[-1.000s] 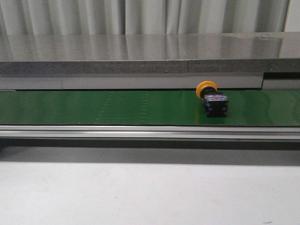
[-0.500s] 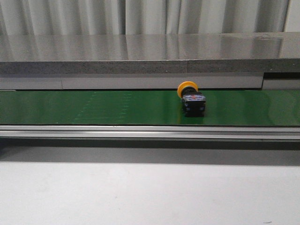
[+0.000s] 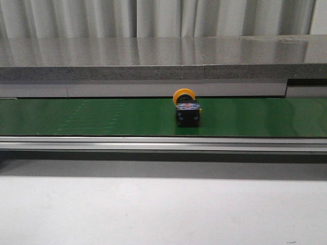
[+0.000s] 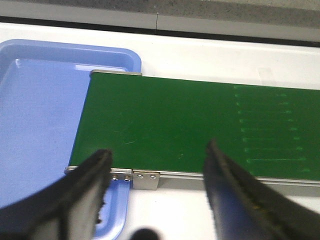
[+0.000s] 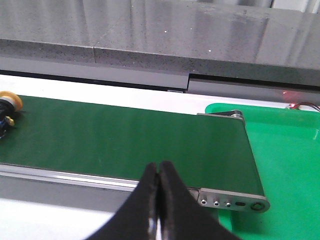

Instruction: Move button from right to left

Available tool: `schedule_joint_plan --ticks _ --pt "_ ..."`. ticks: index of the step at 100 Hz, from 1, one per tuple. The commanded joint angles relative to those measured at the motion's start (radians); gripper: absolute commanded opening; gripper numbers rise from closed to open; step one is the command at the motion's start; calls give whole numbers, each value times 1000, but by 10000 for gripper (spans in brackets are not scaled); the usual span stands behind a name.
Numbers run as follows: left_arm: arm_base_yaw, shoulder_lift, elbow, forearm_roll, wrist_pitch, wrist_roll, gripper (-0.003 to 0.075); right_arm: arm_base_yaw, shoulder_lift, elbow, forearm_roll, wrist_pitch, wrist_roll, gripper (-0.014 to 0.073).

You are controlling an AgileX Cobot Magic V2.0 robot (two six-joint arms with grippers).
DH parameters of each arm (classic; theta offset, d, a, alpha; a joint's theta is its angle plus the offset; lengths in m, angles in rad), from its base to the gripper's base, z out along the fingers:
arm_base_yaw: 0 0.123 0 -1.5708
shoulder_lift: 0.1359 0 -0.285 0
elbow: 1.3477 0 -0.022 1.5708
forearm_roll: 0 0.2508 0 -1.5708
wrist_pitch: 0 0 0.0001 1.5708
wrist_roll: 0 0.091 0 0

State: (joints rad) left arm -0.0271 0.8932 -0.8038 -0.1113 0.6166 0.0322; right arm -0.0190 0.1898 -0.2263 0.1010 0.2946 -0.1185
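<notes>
A blue tray (image 4: 35, 125) is seen at the left end of the green belt (image 3: 102, 117), partly under it. The left pincer (image 4: 157, 182) is held spread above the belt's near edge at that end, with nothing between its fingers (image 4: 82, 190). The button (image 3: 186, 108) is lying on its side on the belt just right of the middle, its yellow cap turned toward the far side. The right pincer (image 5: 159, 200) is pressed together, empty, over the belt's near rail. A green tray (image 5: 290, 165) is set at the belt's right end.
</notes>
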Motion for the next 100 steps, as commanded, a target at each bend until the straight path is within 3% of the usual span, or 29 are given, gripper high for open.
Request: schedule_joint_plan --ticks 1,24,47,68,88,100 --pt "2 55 -79 -20 -33 10 656 1 7 -25 -9 -76 -6 -66" --pt "-21 211 -201 -20 34 10 671 1 7 -25 -9 -76 -6 -66" --pt "-157 354 -304 -20 75 -1 670 1 7 -25 -9 -76 -6 -66" --pt "-267 477 -389 11 113 -94 670 1 7 -25 -9 -76 -6 -66" --pt "-391 577 -477 220 190 -282 670 1 7 -25 -9 -76 -6 -66" --pt "-437 615 -522 219 180 -316 670 1 7 -25 -9 -76 -6 -66"
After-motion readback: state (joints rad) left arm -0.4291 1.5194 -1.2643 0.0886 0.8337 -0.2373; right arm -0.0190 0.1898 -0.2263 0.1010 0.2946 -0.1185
